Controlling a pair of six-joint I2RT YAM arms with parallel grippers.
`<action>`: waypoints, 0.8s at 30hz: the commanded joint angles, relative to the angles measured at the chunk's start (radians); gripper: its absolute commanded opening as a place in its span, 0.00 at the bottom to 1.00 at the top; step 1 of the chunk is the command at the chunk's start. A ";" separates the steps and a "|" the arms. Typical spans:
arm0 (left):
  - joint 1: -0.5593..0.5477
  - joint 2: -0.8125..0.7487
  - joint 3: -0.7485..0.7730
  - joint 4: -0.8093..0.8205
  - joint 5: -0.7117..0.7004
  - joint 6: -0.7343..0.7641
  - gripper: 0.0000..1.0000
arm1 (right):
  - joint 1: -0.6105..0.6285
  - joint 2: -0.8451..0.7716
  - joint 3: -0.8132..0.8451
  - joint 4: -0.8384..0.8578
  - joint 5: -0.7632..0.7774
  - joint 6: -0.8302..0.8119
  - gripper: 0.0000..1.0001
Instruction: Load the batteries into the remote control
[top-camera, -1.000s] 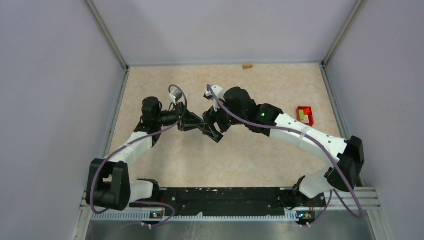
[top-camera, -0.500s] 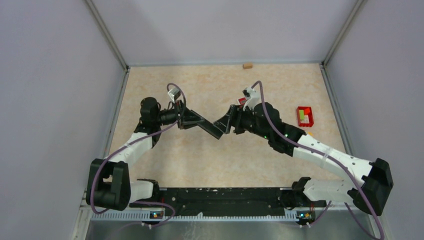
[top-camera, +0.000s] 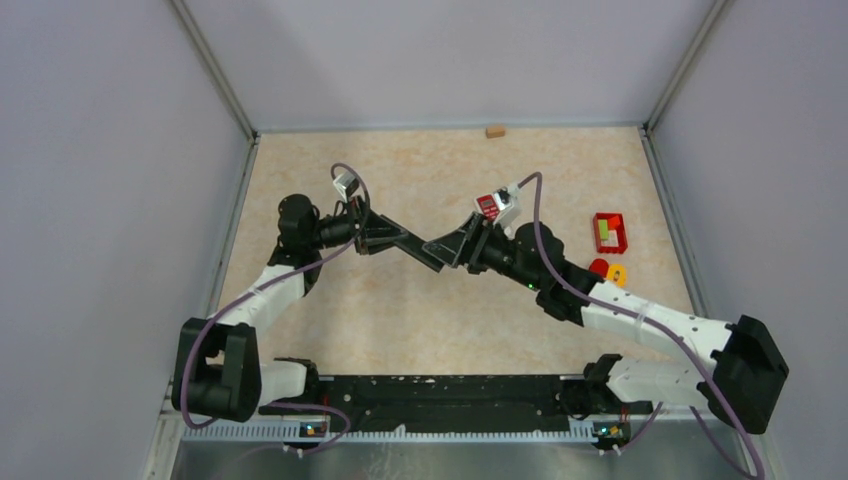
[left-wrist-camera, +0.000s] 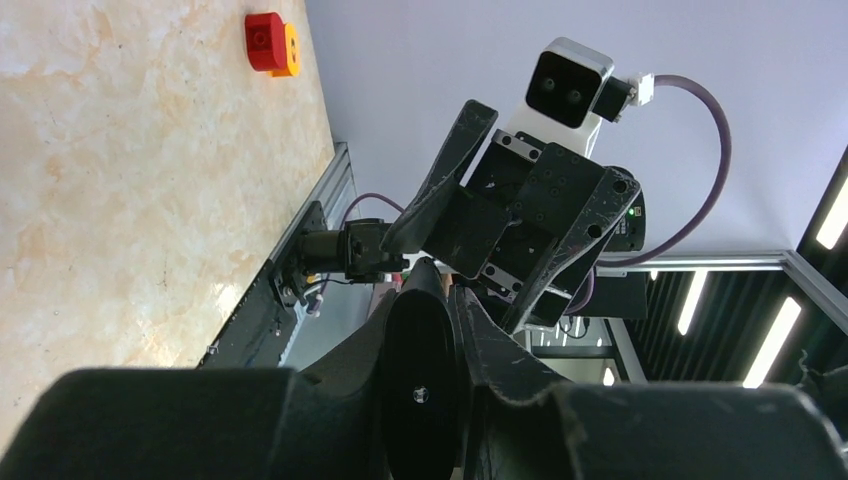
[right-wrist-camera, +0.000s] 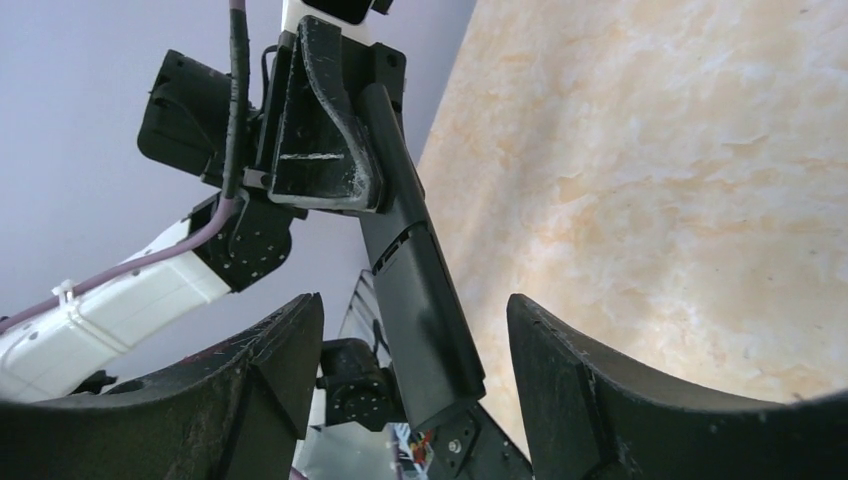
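Note:
A slim black remote control (top-camera: 418, 246) is held off the table, with my left gripper (top-camera: 378, 234) shut on one end of it. In the left wrist view the remote (left-wrist-camera: 420, 385) is clamped between the two fingers, and my right gripper (left-wrist-camera: 500, 230) faces it just beyond. My right gripper (top-camera: 456, 245) is open. The remote's free end (right-wrist-camera: 425, 300) lies between its spread fingers (right-wrist-camera: 270, 370) with a gap on each side. The batteries are out of view.
A small red tray (top-camera: 609, 232) with light pieces in it sits at the right. A red and an orange block (top-camera: 608, 270) lie below it, beside the right forearm. A small wooden block (top-camera: 494, 131) rests at the back wall. Grey walls enclose the table.
The right arm has drawn back to the right. Its gripper stayed at the remote's free end. The left arm and the remote barely moved.

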 joint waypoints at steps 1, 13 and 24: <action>0.006 -0.037 0.005 0.079 -0.004 -0.024 0.00 | -0.001 0.036 -0.007 0.113 -0.039 0.055 0.67; 0.006 -0.083 -0.002 0.172 0.020 -0.058 0.00 | 0.009 0.071 -0.027 0.118 -0.002 0.093 0.45; -0.037 -0.154 0.012 0.235 0.050 -0.051 0.00 | 0.018 0.177 0.013 0.202 -0.035 0.092 0.29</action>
